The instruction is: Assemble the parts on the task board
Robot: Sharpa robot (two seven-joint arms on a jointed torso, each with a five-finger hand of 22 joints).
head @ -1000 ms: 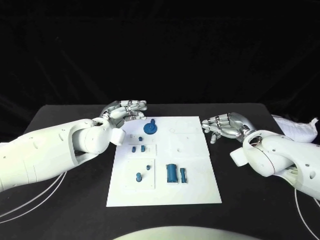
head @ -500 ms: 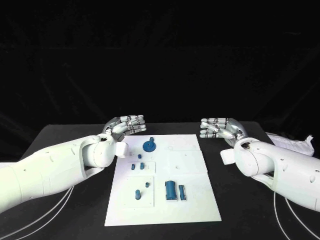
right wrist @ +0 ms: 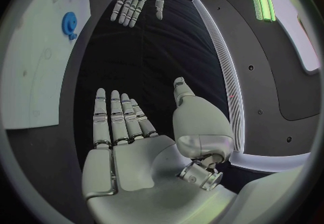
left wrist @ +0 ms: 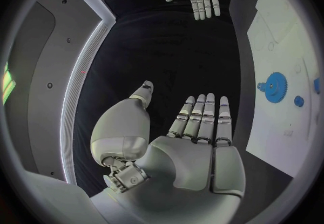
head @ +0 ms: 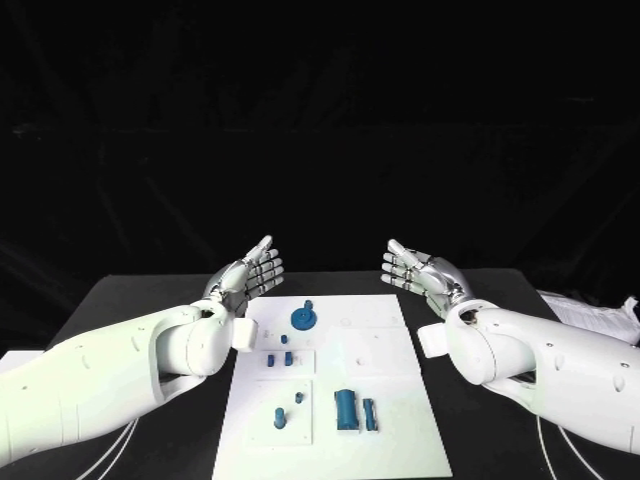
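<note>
Both white arms reach in over the black table [head: 133,275] from the near corners, at about 7 and 5 o'clock in the head view. The left hand [head: 248,274] is raised above the far left corner of the white task board [head: 392,440], flat and holding nothing, its fingers [left wrist: 201,116] straight and side by side with the thumb standing off. The right hand [head: 418,272] mirrors it above the far right corner (palm turned toward the other hand), its fingers [right wrist: 116,119] also straight and close together, thumb apart, nothing in its grasp.

The board lies lengthwise between the two arms, its far end below the hands. Neither hand touches it or any piece. On it, a blue gear [head: 306,318] sits near 12 o'clock, the nearest piece to the left hand's fingers yet well clear of them. Two small blue pegs [head: 278,359] sit near the board's middle, toward 9 o'clock. Nearer the robot lie a blue cylinder [head: 346,408] with a slim blue bar [head: 369,414] just beside it, and a small blue piece [head: 280,417] at about 7 o'clock, too small to make out.
</note>
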